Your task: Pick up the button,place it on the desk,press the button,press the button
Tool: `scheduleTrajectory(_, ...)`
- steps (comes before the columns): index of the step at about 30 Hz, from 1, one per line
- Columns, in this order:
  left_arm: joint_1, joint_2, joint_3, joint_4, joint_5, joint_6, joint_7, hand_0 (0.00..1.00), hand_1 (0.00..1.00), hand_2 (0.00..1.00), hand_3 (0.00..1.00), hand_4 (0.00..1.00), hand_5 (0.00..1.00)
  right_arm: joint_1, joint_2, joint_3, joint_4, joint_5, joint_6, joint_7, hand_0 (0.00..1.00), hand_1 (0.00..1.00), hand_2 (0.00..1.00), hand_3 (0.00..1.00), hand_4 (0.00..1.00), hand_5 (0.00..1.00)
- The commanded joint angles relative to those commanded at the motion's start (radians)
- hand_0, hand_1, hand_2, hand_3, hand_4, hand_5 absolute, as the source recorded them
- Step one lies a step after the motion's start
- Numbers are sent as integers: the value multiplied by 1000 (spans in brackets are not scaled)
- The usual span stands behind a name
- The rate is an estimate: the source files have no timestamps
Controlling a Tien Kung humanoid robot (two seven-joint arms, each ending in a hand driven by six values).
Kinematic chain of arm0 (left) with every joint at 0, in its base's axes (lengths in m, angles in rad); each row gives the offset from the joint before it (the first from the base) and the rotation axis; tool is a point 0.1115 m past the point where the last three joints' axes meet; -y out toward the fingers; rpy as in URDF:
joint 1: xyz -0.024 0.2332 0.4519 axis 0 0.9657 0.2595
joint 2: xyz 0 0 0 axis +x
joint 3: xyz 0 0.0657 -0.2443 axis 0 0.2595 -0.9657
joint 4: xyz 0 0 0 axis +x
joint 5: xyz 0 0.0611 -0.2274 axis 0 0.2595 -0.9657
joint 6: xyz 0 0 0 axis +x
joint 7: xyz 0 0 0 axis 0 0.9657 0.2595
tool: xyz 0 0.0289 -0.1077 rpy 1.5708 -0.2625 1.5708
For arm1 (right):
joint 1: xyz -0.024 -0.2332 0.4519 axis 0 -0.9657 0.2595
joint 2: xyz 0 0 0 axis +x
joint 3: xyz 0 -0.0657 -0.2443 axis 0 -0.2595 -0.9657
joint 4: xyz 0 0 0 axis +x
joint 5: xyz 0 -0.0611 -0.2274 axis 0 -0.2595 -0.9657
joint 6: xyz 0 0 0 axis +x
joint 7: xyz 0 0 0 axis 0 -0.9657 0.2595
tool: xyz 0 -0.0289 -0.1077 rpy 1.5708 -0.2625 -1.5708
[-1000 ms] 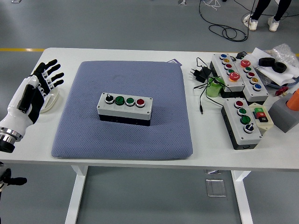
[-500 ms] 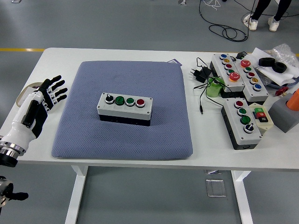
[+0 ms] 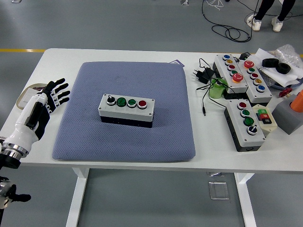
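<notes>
At the near left corner, the left hand (image 3: 43,101) reaches in over the white worktop (image 3: 118,163), its fingers (image 3: 60,91) spread and relaxed with nothing in them, their tips just at the left edge of the blue-grey pad (image 3: 125,111). Under the hand, partly hidden by it, lies a pale oval tray flat on the worktop. The pad covers the middle of the worktop, and the grey four-button control box (image 3: 126,109) sits on it near its centre, well apart from the hand; along its top run a black selector knob, two green buttons and a red one, left to right

To the right of the pad, near the worktop's front, a second grey button box (image 3: 245,124) lies lengthways with a small green-and-red switch unit (image 3: 265,117) touching its right side. A grey block (image 3: 288,115) stands at the right edge with an orange object (image 3: 298,100) on it, cut off by the frame. Farther back lie a black power adapter (image 3: 202,74) with its thin cable, a light-green object (image 3: 217,89), and two longer control boxes (image 3: 241,74) side by side with red, blue, yellow and green buttons. At the far right corner are papers, a black roll (image 3: 277,65) and a clear plastic bag (image 3: 289,53). Beyond the worktop, on the grey floor, a person's feet in white shoes (image 3: 265,22) stand beside loose black cables (image 3: 227,29)
</notes>
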Motion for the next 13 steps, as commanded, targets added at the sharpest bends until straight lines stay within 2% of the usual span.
scheduleTrajectory(13,5,0,3,9,16,-1,0,811,848,905,880,707,998,-8,7,-2,0,-13,5,-3,659,633,703,581,354,204)
